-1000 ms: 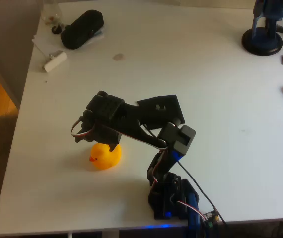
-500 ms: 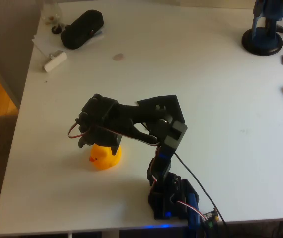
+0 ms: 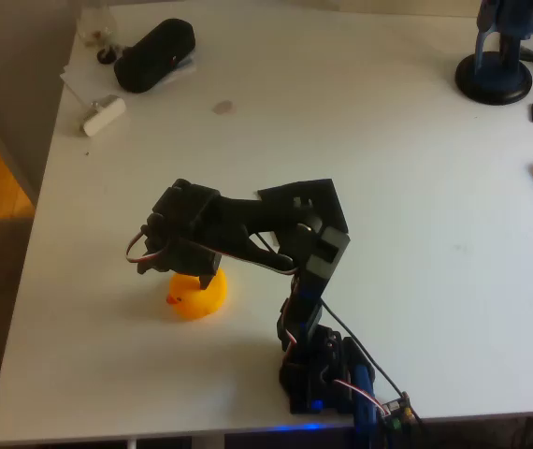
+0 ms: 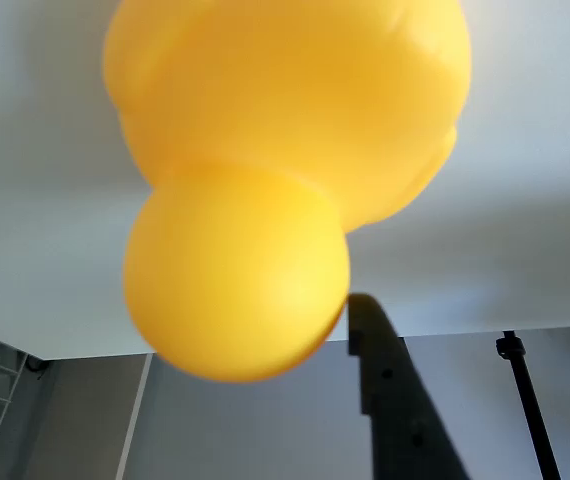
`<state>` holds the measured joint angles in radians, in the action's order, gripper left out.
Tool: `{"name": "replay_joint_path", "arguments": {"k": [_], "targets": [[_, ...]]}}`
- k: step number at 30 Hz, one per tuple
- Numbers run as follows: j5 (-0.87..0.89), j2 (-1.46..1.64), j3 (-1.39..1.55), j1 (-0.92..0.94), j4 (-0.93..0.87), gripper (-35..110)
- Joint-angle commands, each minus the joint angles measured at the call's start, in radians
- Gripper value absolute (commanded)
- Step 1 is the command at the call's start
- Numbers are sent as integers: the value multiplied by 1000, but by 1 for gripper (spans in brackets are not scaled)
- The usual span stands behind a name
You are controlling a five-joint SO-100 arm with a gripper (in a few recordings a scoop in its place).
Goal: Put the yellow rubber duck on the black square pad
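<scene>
The white table [image 3: 416, 187] is filling most of the overhead view, with the black arm [image 3: 276, 234] bending from its base at the lower middle toward the left. Its jaws [image 3: 184, 271] are hanging right over the duck [image 3: 196, 296], which is sitting on the table at lower left of centre, well apart from the black case [image 3: 154, 54] at the upper left. The black pad [image 3: 315, 196] is lying partly under the arm near the middle, so its outline is cut off. The duck is not yet on the pad; gripping, lifting and carrying seem left. In the wrist view the duck is looming large beside one finger [image 4: 390, 400]; the jaws are standing wide open, and they are not gripping.
</scene>
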<state>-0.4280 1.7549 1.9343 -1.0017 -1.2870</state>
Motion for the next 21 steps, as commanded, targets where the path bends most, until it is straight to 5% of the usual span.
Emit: {"name": "replay_joint_path", "arguments": {"k": [1,21], "targets": [[-15,23,-3,-14,9,44],[-18,26,80,9,20,44]]}}
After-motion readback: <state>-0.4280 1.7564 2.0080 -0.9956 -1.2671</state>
